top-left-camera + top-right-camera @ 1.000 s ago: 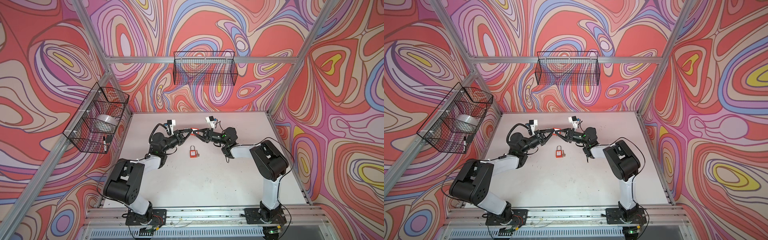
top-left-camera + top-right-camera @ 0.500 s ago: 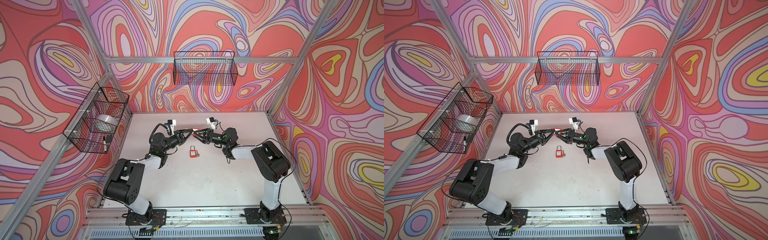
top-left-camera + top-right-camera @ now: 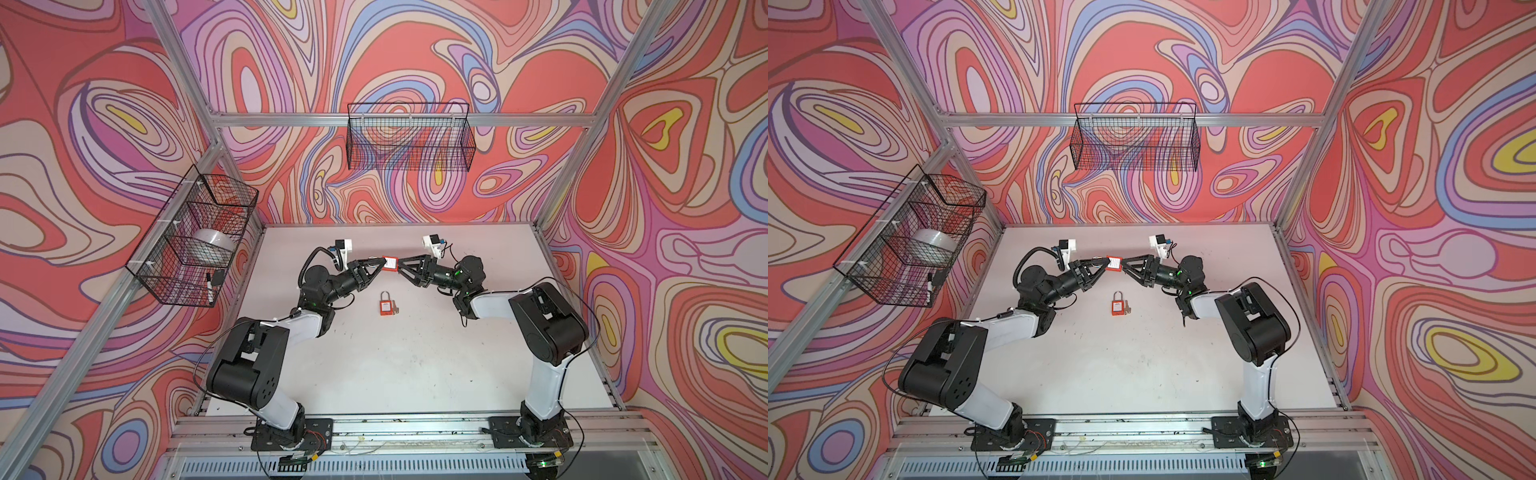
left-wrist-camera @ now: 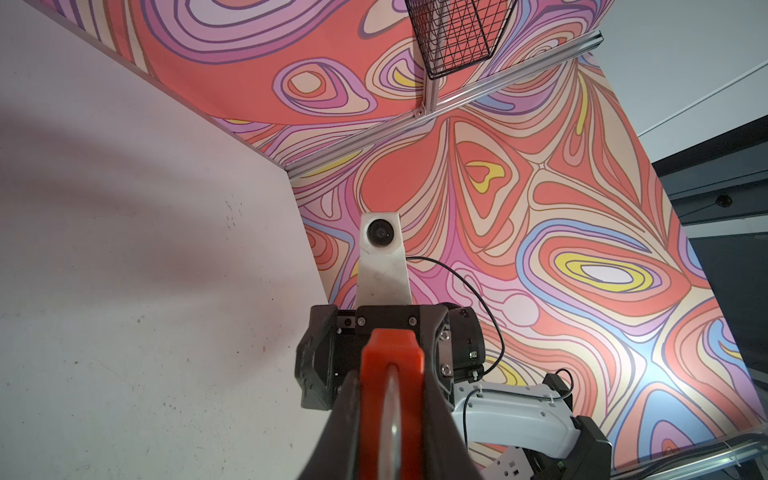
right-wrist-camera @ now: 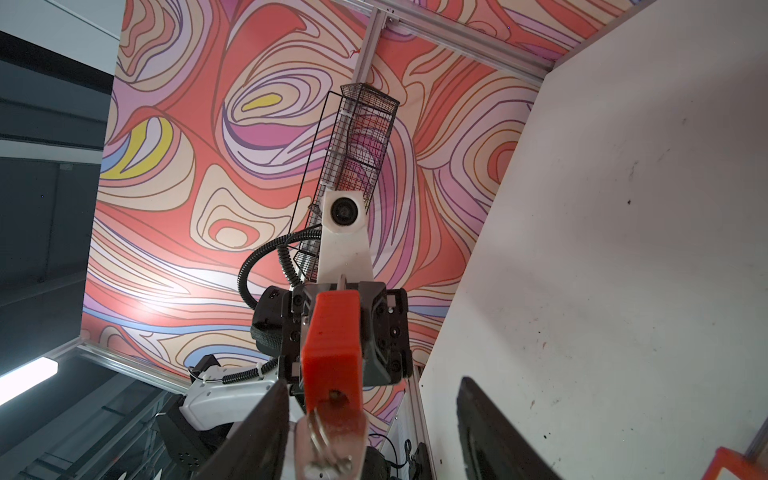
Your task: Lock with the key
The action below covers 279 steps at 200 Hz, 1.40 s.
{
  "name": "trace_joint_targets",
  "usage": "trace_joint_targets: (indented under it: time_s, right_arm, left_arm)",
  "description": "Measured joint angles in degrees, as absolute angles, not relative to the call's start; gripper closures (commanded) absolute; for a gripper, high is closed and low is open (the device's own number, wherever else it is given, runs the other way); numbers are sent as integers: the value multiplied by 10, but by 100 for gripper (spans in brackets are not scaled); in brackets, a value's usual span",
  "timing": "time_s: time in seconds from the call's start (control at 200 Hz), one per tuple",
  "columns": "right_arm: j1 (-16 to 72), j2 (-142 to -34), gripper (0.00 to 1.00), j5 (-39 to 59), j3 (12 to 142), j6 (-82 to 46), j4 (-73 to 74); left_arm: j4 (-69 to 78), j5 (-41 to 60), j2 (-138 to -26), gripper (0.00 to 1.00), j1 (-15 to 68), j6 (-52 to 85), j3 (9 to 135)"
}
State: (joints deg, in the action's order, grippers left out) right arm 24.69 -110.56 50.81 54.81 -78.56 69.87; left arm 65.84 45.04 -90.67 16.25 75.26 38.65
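Left jaws clamped — right jaws spread.

Two padlocks: the held padlock (image 3: 390, 263) is clamped in the left gripper's (image 3: 384, 262) jaws, and the loose padlock (image 3: 386, 306) lies on the table, clear of both pairs of jaws. Two keys: the hanging key (image 5: 328, 432) sits between the right gripper's (image 3: 400, 266) parted jaws, and the loose key (image 3: 397, 309) lies beside the loose padlock. Two wire baskets, the back basket (image 3: 409, 137) and the side basket (image 3: 193, 237), hang well away from the jaws.
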Motion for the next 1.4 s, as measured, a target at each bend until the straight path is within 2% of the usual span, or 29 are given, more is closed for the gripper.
trace_joint_targets:
  time_s: [0.731, 1.152, 1.307, 1.397]
  right_arm:
    - [247, -1101, 36, 515, 505, -778, 711]
    - [245, -1060, 36, 517, 497, -696, 641]
    - [232, -1032, 41, 530, 493, -680, 627]
    - [219, -1027, 48, 537, 493, -677, 625]
  left_arm:
    - [658, 451, -907, 100, 163, 753, 387]
    - [656, 452, -907, 100, 161, 753, 387]
    - [657, 452, -907, 100, 161, 753, 387]
    - [657, 452, -907, 100, 161, 753, 387]
